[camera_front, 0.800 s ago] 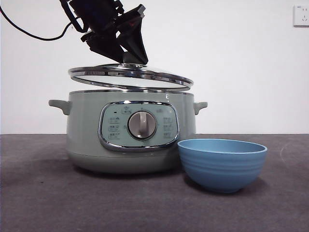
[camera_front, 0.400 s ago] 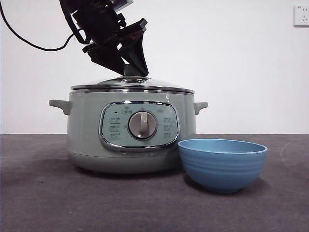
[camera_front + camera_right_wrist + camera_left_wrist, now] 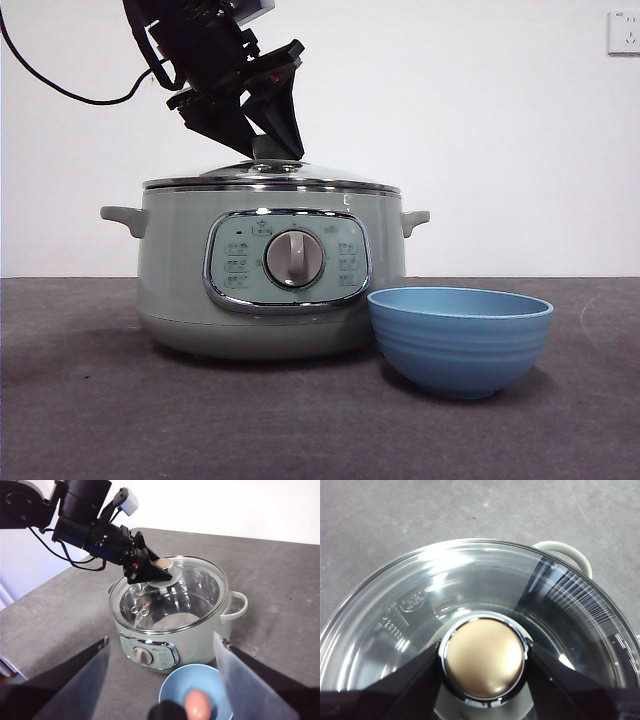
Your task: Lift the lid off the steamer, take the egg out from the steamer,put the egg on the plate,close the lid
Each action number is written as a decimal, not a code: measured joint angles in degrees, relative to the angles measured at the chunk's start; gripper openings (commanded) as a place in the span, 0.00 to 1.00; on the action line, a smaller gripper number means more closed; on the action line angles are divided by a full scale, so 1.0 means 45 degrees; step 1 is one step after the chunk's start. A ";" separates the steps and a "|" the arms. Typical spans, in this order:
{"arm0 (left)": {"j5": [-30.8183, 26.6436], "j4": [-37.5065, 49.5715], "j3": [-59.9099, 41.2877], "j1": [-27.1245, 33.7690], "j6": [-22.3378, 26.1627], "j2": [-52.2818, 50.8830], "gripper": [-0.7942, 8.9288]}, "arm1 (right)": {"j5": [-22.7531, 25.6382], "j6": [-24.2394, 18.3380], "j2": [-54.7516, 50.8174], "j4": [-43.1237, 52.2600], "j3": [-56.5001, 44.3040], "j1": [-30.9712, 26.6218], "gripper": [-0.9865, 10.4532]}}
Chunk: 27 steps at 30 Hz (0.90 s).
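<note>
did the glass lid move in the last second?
Yes. The clear glass lid with steel rim came down: earlier it hung tilted above the sage-green steamer pot, now it sits level on the pot's rim. The left hand grips its knob.

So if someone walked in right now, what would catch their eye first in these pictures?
Probably the big pale green steamer in the middle of the table, with the left end effector clamped on the knob of its glass lid, which sits on the pot. Next, the blue bowl just in front of it to one side, holding an egg, with the right end effector open above it.
</note>
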 measured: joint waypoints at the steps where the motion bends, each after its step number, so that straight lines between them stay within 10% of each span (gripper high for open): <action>1: -0.0005 -0.0049 0.0024 0.0000 0.0000 0.0000 0.08 | 0.0000 0.0000 0.0000 0.0000 0.0000 0.0000 0.39; 5: -0.0015 -0.0253 0.0087 0.0000 0.0000 0.0005 0.17 | 0.0000 0.0000 0.0000 0.0000 0.0000 0.0000 0.39; 10: -0.0015 -0.0374 0.0117 0.0000 0.0000 0.0005 0.60 | -0.0005 0.0000 0.0000 0.0000 0.0000 0.0000 0.39; 27: -0.0107 -0.0792 0.0136 0.0146 0.0175 -0.0947 0.60 | -0.0005 0.0000 0.0000 -0.0306 0.0000 0.0000 0.39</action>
